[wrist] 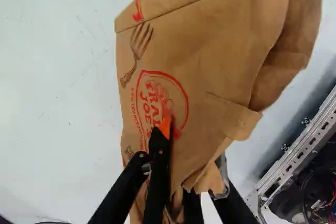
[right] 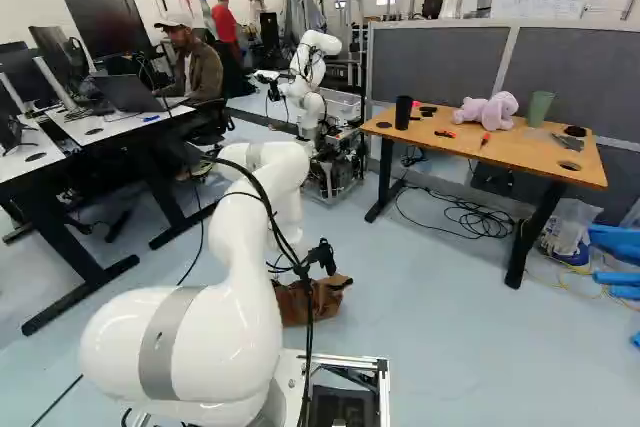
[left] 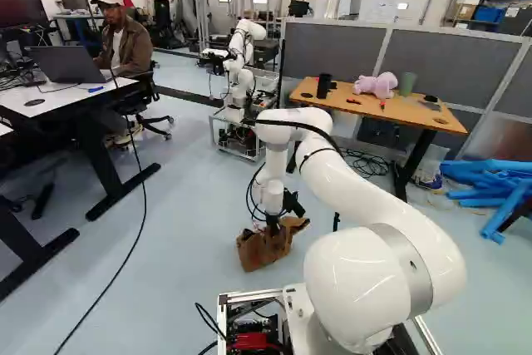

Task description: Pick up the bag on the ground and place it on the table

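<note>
Ahead of me, a wooden table (right: 522,154) bears a pink plush toy (right: 488,111). Right of the toy I see a green cup (right: 540,108) and a black disc (right: 575,131); left of it, a black cup (right: 403,113).

The arm (left: 353,176) is glossy white, all fat rounded tubes, with a grey band (left: 409,257) circling its big joint and black cables (right: 268,202) running alongside. Its pincer (left: 273,222) is black, pinned at the links, an orange pad (wrist: 166,126) on one finger. The base has silvery slotted rails (wrist: 298,157).
</note>
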